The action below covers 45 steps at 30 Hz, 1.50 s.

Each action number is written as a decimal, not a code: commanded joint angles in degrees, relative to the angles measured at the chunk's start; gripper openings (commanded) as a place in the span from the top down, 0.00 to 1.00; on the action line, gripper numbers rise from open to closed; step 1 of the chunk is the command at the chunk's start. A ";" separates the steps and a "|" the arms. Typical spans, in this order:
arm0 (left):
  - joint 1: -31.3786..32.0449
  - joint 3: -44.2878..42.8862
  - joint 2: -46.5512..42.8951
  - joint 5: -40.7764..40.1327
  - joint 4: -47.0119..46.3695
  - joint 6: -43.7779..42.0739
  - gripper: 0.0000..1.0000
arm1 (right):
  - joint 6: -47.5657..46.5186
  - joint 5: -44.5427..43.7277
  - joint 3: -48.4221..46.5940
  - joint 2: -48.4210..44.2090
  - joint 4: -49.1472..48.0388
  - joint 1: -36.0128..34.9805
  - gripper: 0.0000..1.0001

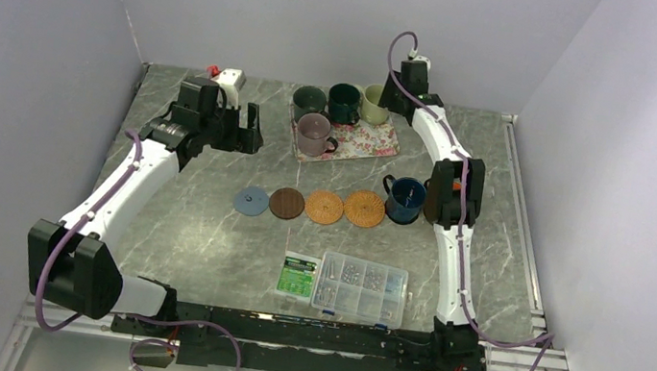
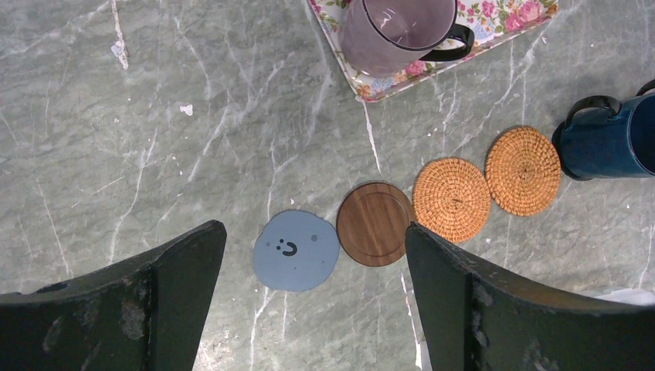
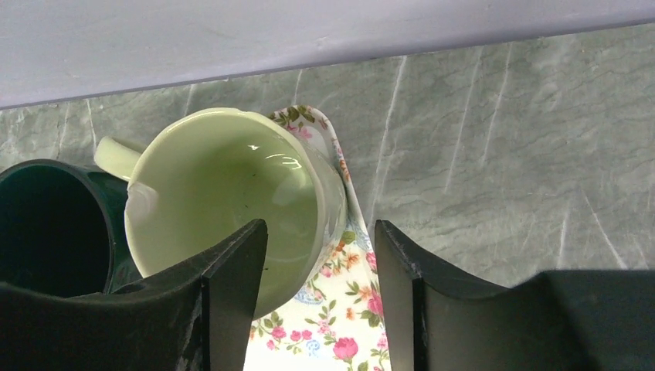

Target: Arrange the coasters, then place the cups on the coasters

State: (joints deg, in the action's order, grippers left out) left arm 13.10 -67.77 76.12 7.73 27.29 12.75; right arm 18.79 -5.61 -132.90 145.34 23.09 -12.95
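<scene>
Four coasters lie in a row mid-table: light blue (image 1: 251, 200) (image 2: 296, 250), dark brown (image 1: 286, 203) (image 2: 376, 223), and two woven tan (image 1: 324, 207) (image 1: 364, 208). A navy cup (image 1: 405, 199) (image 2: 610, 139) stands at the row's right end. On the floral tray (image 1: 372, 140) stand the mauve (image 1: 314, 133), dark grey-green (image 1: 309, 100), dark teal (image 1: 344, 102) and pale green (image 1: 375, 103) (image 3: 224, 193) cups. My left gripper (image 1: 238, 126) (image 2: 313, 232) hangs open above the blue coaster, holding nothing. My right gripper (image 1: 404, 92) (image 3: 320, 228) is open, one finger over the pale green cup's mouth and the other outside its wall.
A clear screw box (image 1: 361, 287) and a green packet (image 1: 297, 275) lie near the front edge. The white and red parts at the back left belong to my left gripper. Walls close in the back and both sides.
</scene>
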 commanded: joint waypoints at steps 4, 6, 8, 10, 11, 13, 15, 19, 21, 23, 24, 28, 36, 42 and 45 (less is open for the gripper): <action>-0.02 -0.81 0.08 1.28 -1.08 -0.36 0.08 | 0.61 -4.63 0.93 -2.45 2.06 0.46 0.46; -0.02 -0.87 0.04 1.48 -1.10 -0.28 0.08 | 0.26 -4.93 2.29 -3.31 1.69 0.52 0.49; -0.03 -0.87 0.09 1.67 -1.05 -0.20 0.08 | 0.18 -4.85 2.66 -3.63 1.86 0.63 0.54; -0.07 -0.96 0.21 1.76 -1.05 -0.23 0.08 | 0.21 -4.77 2.35 -3.58 2.56 0.77 0.60; -0.07 -0.90 0.25 1.69 -1.01 -0.28 0.08 | 0.31 -4.70 2.26 -3.57 2.70 0.81 0.62; -0.08 -1.04 0.31 1.61 -0.92 -0.32 0.08 | 0.71 -4.72 2.28 -3.57 3.19 0.97 0.65; -0.01 -1.04 0.45 1.60 -0.84 -0.36 0.08 | 1.14 -5.20 2.34 -3.79 3.75 1.00 0.69; -0.05 -1.11 0.49 1.70 -0.83 -0.36 0.08 | 2.34 -6.75 3.69 -5.12 3.67 1.14 0.82; -0.01 -1.07 0.45 1.67 -0.83 -0.37 0.08 | 2.90 -7.36 4.39 -6.11 3.47 1.11 0.90; -0.06 -1.00 0.43 1.55 -0.83 -0.36 0.08 | 3.34 -7.48 4.62 -7.24 3.29 1.12 1.00; -0.04 -1.00 0.39 1.52 -0.83 -0.38 0.08 | 3.50 -7.52 4.53 -7.79 3.28 1.05 1.00; -0.05 -1.05 0.18 1.60 -0.92 -0.32 0.08 | 4.04 -8.08 5.51 -11.50 2.61 1.03 1.00; -0.01 -0.71 -0.82 1.19 -1.23 -0.10 0.08 | 5.92 -10.29 8.42 -19.63 3.05 0.54 1.00; -0.05 -0.88 -1.08 0.35 -0.91 0.01 0.08 | 6.69 -16.22 13.38 -28.17 7.30 -1.71 1.00; -0.01 -0.45 -1.73 -0.10 -1.49 0.07 0.08 | 8.38 -19.35 18.43 -34.11 9.75 -3.22 1.00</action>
State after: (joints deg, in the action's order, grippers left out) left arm 13.10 -67.77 76.73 8.10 27.27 12.80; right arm 23.90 -19.11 -117.91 122.28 32.23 -13.72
